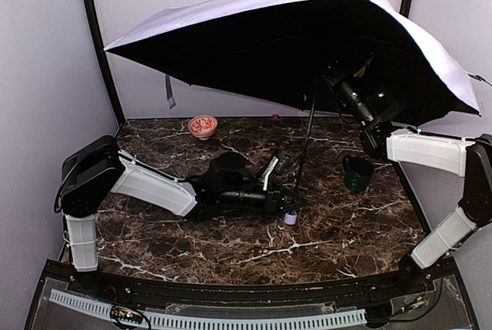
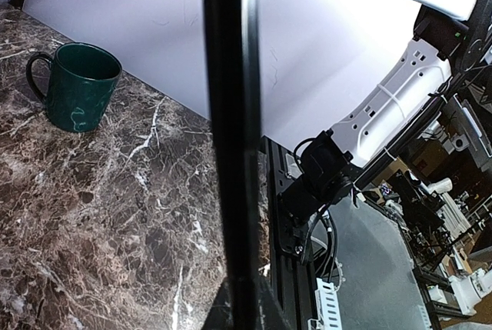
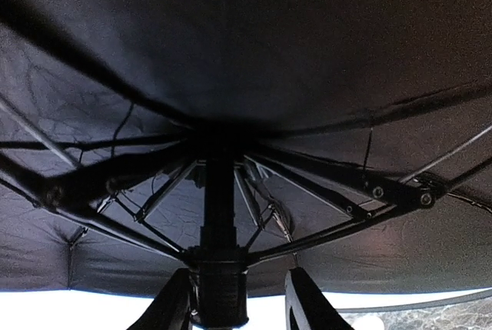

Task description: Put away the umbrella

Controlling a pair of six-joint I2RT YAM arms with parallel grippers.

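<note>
1. Umbrella (image 1: 307, 38): fully spread. The canopy hangs high above the green mug (image 1: 357, 174), black underside facing down. Its thin shaft (image 1: 306, 138) slants down towards the table (image 1: 231, 249), ending near the mug on its left-arm side. The small lavender handle (image 1: 290, 218) is at the foot; I cannot tell whether it touches the marble.
2. Left tool (image 1: 287, 194): low, on the mug's left-arm side, pinched narrow on the lower shaft just above the handle. Its wrist view shows the shaft running straight up through centre frame, with the mug beyond.
3. Right tool (image 3: 234, 299): above the mug, under the canopy, straddling the runner (image 3: 219, 280). It is half-wide and not clamped; light shows between the runner and one finger (image 3: 307, 303).
4. Judgement: task barely begun, canopy not yet collapsed.
5. Risk, off-centre close on the runner: one finger meets first and shoves the shaft sideways, or nips a rib (image 3: 323, 184) instead of the collar.
6. Risk, long thin shaft held only near its foot: any push up top levers against the left grip. The shaft may twist or slide, and the canopy may tip.
7. Risk, the mug: it sits near the shaft's foot and beneath the right arm. A swinging shaft or a dropping forearm could knock it.
8. Red bowl (image 1: 202, 126): well apart from the mug, at the table's far side. It looks out of harm's way.
</note>
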